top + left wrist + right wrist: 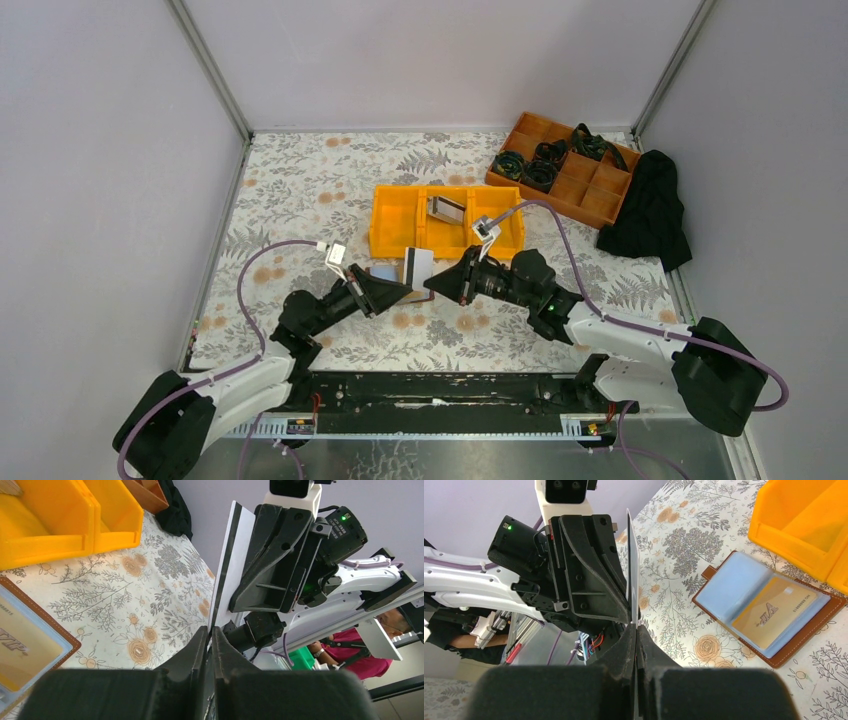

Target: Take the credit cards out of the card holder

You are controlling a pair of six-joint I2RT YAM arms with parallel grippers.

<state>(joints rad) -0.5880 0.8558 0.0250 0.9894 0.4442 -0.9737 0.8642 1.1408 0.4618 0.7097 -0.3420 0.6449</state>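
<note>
A white card [232,565] with a dark stripe is held up in the air, well above the card holder [729,587], clamped by my left gripper [210,630] and right gripper [634,630]. The holder lies open and flat, with a tan card [776,611] in its clear sleeve.

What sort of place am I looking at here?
Most likely a robotics lab test booth: plain white walls box in a table with a flowered cloth, two robot arms bolted at its near edge hold a credit card between them, and yellow bins sit ready behind.
</note>
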